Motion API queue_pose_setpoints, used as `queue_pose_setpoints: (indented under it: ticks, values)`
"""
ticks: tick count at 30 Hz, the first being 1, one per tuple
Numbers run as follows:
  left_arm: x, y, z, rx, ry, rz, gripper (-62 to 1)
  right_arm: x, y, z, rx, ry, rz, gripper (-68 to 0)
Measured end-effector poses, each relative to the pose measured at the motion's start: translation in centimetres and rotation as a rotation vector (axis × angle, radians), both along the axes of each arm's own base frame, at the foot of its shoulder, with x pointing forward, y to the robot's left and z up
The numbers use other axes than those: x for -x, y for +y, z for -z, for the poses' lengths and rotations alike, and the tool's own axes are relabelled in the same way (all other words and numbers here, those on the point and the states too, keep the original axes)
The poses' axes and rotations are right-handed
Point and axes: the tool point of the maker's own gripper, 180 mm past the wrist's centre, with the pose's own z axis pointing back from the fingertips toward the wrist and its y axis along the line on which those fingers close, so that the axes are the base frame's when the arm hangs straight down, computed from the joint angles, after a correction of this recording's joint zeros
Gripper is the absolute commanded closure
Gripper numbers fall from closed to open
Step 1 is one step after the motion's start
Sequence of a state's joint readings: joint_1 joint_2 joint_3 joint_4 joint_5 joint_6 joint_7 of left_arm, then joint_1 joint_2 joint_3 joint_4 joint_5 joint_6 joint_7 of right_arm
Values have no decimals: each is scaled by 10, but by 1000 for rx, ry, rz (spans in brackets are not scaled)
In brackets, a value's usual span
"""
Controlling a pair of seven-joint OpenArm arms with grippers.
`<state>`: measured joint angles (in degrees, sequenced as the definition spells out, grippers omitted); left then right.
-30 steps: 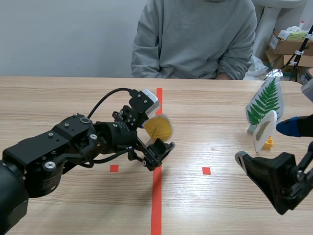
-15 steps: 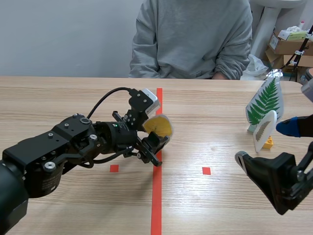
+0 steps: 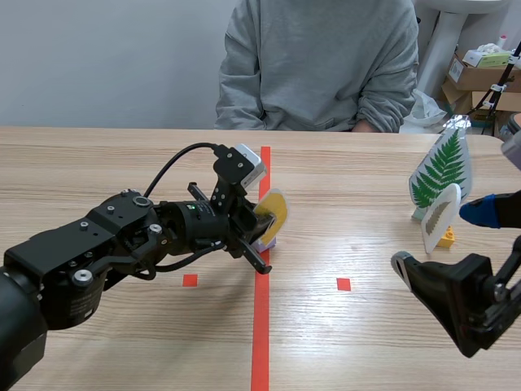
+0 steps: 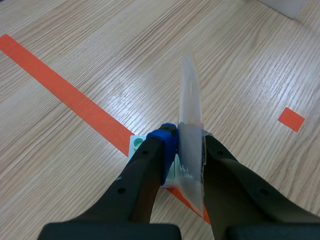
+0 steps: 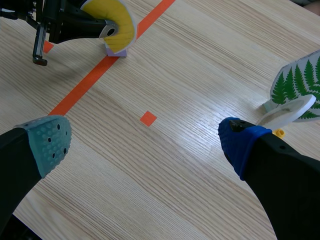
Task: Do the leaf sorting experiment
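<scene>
A laminated card with a yellow leaf stands upright on a small pale block beside the red tape line. My left gripper is shut on this card. In the left wrist view the card shows edge-on, pressed between both fingers, with its block under it. My right gripper hangs open at the near right with nothing in it. From the right wrist view, the yellow leaf card lies far ahead of the open right gripper.
A green fern card and a smaller card with a brownish leaf on a yellow block stand at the right. A person in a grey sweatshirt sits across the table. Cardboard boxes are stacked behind.
The left gripper's fingers have come together on the yellow leaf card, which now stands more edge-on. The right arm has not moved.
</scene>
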<state>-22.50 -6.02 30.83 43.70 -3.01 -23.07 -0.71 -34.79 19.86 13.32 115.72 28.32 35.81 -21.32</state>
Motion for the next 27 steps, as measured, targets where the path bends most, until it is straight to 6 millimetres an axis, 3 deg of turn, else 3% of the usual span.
queue_pose_setpoints:
  ticks: [5, 8, 13, 20, 27]
  values:
    - [-6, 5, -7, 74, 24, -57, -36, 0, 0, 0, 0, 0, 0, -606]
    - [-11, 23, -13, 126, 29, -127, -36, 0, 0, 0, 0, 0, 0, -606]
    - [-15, 79, -28, 181, -23, -278, -36, 0, 0, 0, 5, 0, 0, -606]
    - [-43, 187, -48, 198, -129, -628, -36, 0, -1, 1, 7, 1, 0, -606]
    - [-75, 220, -45, 150, -144, -769, -36, 0, -1, 1, 7, 1, 0, -606]
